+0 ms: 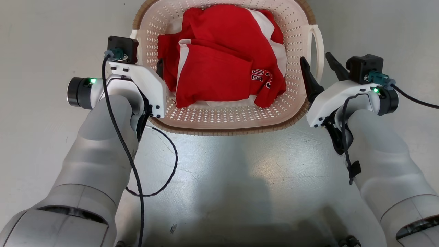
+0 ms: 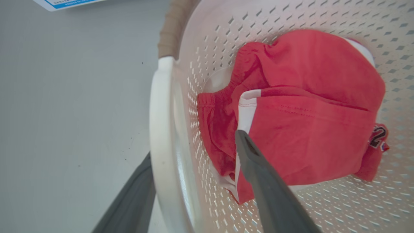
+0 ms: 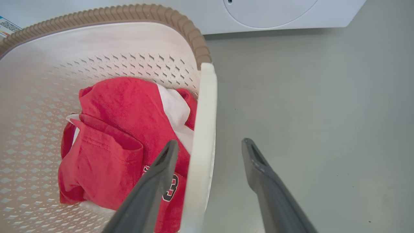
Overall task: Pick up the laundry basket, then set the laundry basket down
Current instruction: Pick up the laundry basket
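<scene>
The laundry basket (image 1: 219, 115) is cream-white and perforated, with a brown ribbed rim, and lies top centre in the head view. A red and white garment (image 1: 219, 61) fills it. My left gripper (image 1: 147, 61) is open at the basket's left side. Its fingers straddle the white left handle (image 2: 158, 113), one inside over the garment (image 2: 307, 113), one outside. My right gripper (image 1: 315, 57) is open at the right side. It straddles the white right handle (image 3: 203, 129) with gaps on both sides, one finger (image 3: 161, 168) inside the basket and the other over the floor.
A white washing machine (image 3: 275, 13) with a round door stands just beyond the basket. Grey floor (image 1: 41, 34) lies on both sides. A black cable (image 1: 168, 171) loops off my left forearm. A blue-printed label (image 2: 64, 3) is on the front of the washing machine.
</scene>
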`<state>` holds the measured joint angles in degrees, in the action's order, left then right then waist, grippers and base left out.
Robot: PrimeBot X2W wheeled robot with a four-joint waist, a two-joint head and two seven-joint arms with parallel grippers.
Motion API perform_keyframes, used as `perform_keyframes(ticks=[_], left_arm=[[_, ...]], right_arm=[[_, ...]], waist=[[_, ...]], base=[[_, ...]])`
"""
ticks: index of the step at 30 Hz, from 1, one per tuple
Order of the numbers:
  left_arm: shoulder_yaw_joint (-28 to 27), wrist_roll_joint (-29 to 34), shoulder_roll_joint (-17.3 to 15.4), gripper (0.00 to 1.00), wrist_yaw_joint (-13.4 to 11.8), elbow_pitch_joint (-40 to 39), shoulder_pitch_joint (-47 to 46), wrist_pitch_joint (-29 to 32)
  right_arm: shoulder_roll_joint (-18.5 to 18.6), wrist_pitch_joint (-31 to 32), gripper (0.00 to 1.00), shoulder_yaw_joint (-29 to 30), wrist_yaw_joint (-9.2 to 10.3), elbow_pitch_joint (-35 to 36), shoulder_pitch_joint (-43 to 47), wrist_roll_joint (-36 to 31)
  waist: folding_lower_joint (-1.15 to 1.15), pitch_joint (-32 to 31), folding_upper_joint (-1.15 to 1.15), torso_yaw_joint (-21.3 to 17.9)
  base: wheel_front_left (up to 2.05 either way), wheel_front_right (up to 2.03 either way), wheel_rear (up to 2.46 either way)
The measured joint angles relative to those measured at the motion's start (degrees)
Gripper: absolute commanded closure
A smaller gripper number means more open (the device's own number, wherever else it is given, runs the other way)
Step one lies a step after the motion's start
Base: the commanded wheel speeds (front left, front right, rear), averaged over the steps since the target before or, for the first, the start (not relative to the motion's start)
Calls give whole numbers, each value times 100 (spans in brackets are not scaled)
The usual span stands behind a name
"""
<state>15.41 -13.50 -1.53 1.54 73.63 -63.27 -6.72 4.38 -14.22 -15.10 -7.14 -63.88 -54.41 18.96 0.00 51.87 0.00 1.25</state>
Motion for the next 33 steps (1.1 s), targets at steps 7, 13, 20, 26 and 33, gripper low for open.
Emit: perform_keyframes(ticks=[7,13,20,26,33], left_arm=[[76,-8,-1,0,-1,18,0,23],[143,-11,-2,4,-2,35,0,24],[225,-14,-29,100,-10,53,0,53],[289,-16,-30,100,-89,69,4,40],[313,-119,-26,100,-101,76,95,121]], right_arm=[[-2,0,0,-196,0,-123,-9,158],[-3,0,0,-348,0,-140,-138,243],[-7,0,100,-400,0,-156,-138,338],[16,1,100,-409,5,-283,-132,374],[2,1,100,-560,5,-430,-77,505]], waist=[[0,-41,0,4],[0,-46,0,5],[0,-53,0,-12],[0,-100,0,-17],[0,-381,0,-22]], base=[[0,0,0],[0,0,0],[0,0,0],[0,0,0],[0,0,0]])
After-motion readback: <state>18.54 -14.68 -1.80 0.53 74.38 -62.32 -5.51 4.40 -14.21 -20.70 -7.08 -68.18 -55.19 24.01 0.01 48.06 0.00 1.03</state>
